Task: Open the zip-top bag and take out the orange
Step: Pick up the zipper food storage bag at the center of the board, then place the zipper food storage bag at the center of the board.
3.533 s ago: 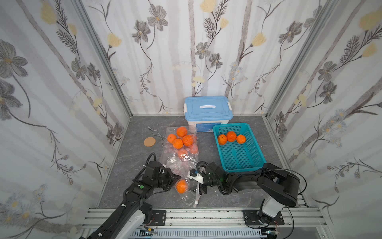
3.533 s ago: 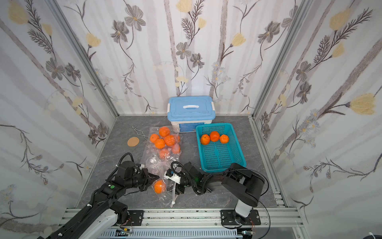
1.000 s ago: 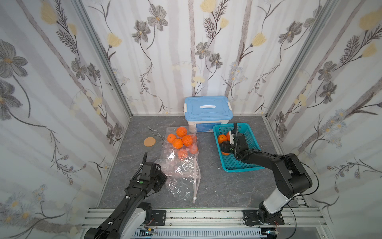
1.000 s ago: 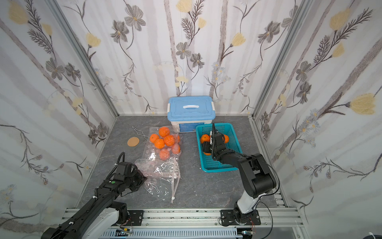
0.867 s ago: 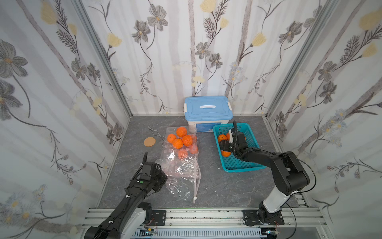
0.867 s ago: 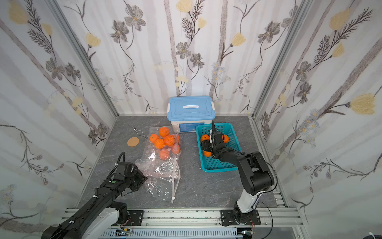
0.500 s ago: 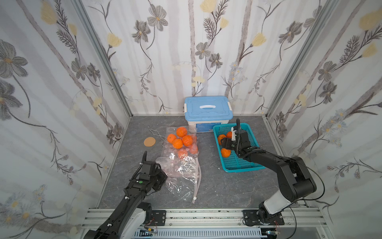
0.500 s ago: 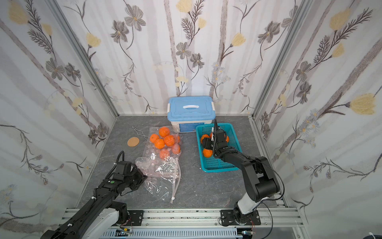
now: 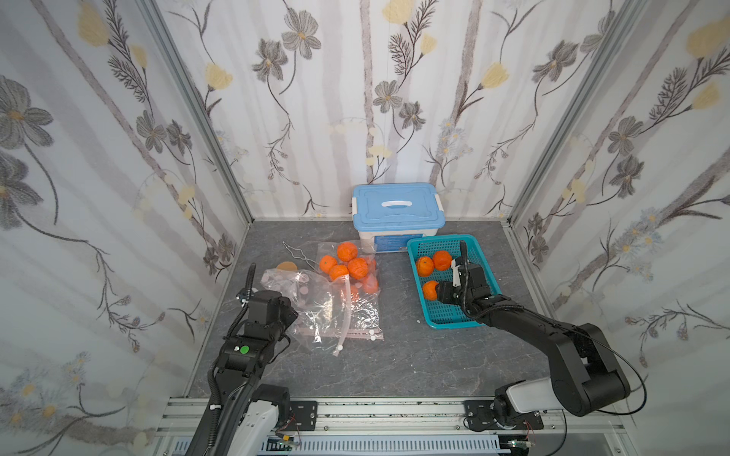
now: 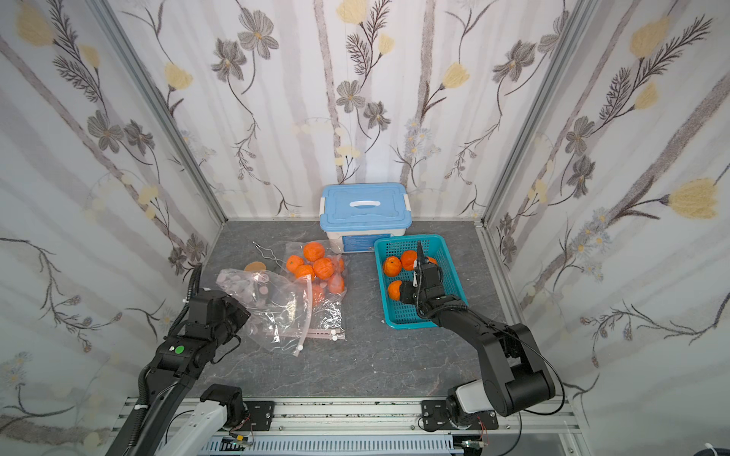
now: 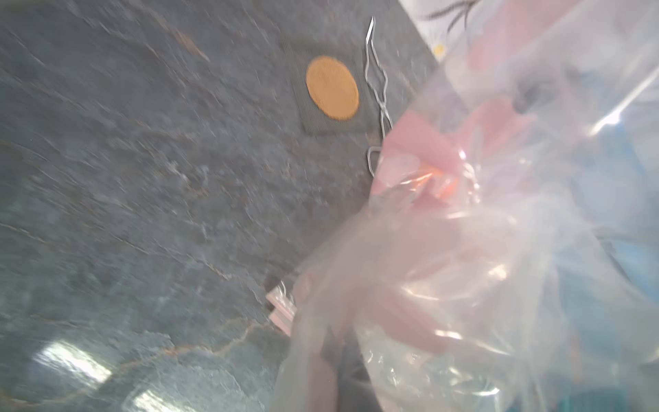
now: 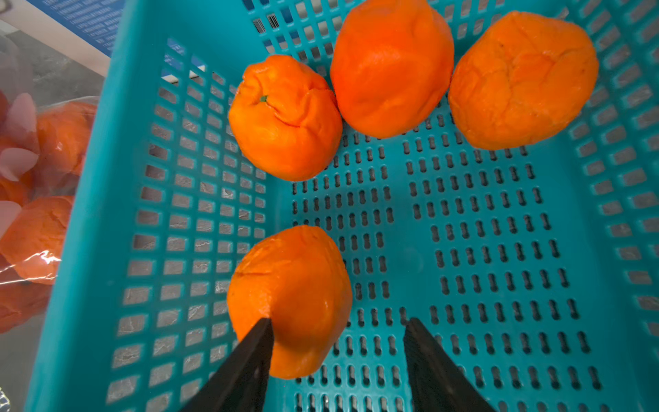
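Four oranges counted in the teal basket, nearest one half hidden by the right gripper, fingers spread, nothing held. Zip-top bag pinched tight in the left gripper. One lidded box, one disc, one wire tongs nearby.

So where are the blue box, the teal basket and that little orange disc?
blue box (image 9: pixel 419 210): in a top view, on its lid beside the handle.
teal basket (image 9: pixel 448 314): in a top view, bare mesh floor near the front.
orange disc (image 11: pixel 332 88): left wrist view, its centre.
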